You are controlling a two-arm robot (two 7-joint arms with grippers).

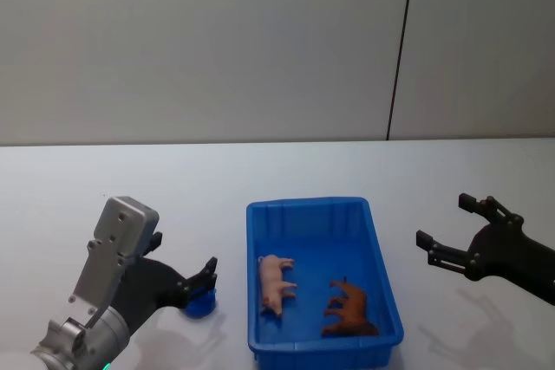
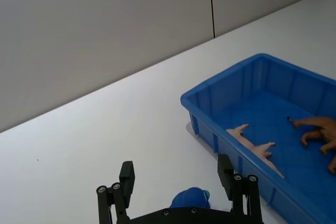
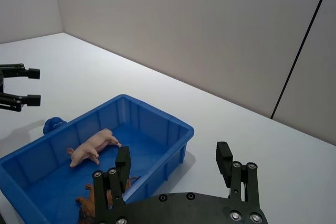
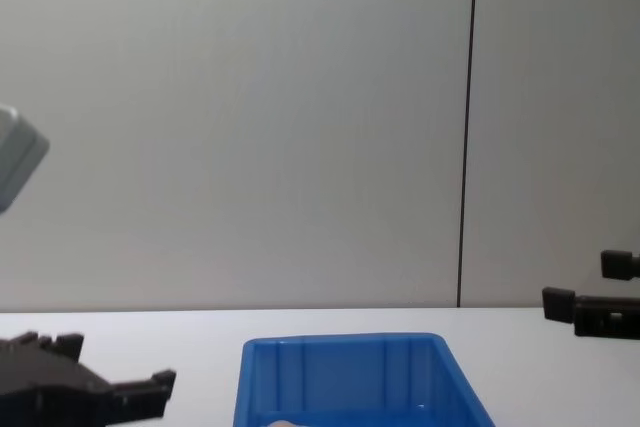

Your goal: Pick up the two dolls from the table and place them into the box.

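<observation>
Box (image 1: 308, 204): bright blue, unpatterned (walls and floor alike). Pig doll (image 1: 276, 282): pale pink. Horse-shaped toy (image 1: 350, 309): reddish brown. Rounded lump (image 1: 202, 304): dark blue. Table (image 1: 130, 179): plain white. Left gripper (image 2: 176, 166), right gripper (image 3: 173, 151): black.

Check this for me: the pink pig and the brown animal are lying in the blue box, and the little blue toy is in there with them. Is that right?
Not quite. The blue toy is not in the blue box. It sits on the table outside the box's left wall, by the open left gripper, as the head view shows. The pink pig and the brown animal do lie in the box.
</observation>
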